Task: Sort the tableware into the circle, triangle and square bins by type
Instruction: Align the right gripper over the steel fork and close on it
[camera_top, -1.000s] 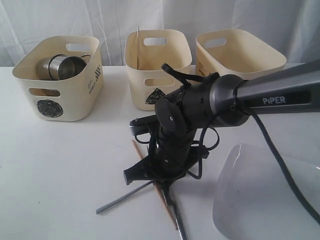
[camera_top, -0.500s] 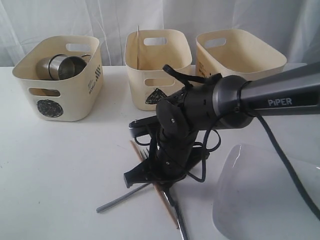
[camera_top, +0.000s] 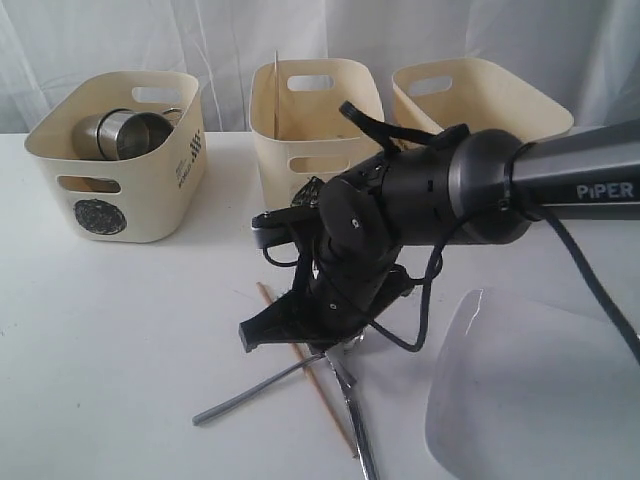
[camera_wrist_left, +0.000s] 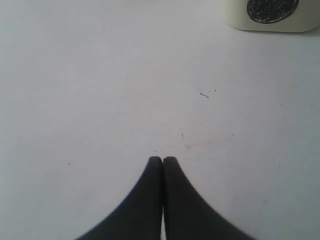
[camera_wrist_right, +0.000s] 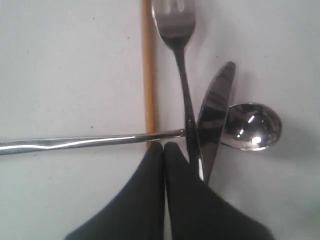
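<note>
White table (camera_top: 100, 330) fills the exterior view, with a pale curtain (camera_top: 100, 40) behind it. Along the back stand three bins. The circle bin (camera_top: 120, 190) at upper left holds the mugs (camera_top: 130, 132). The triangle bin (camera_top: 290, 140) at top centre has one chopstick (camera_top: 277, 90) standing in it. The third bin (camera_top: 470, 100) at upper right hides its mark. A translucent tray lies at lower right.

The right arm (camera_top: 560, 180) reaches in from the right edge to the centre and points down at the crossed cutlery at lower centre. The right gripper (camera_wrist_right: 164, 150) is clenched, fingertips pressed together, with nothing visible between them. The spoon (camera_wrist_right: 250, 125) has its handle passing just in front of the tips. The fork (camera_wrist_right: 182, 75) runs close beside one finger and the knife (camera_wrist_right: 215, 110) leans against it. A second chopstick (camera_wrist_right: 147, 75) disappears under the other finger. The left gripper (camera_wrist_left: 162, 162) is also clenched, over bare table near the circle bin.

The step in hand looks like picking cutlery, probably for the triangle bin. This closure seems to have caught nothing. Next, the claw likely needs to reopen, straddle one handle and lower before closing. The fork is nearest. Because the pieces cross, lifting one may drag the others.
</note>
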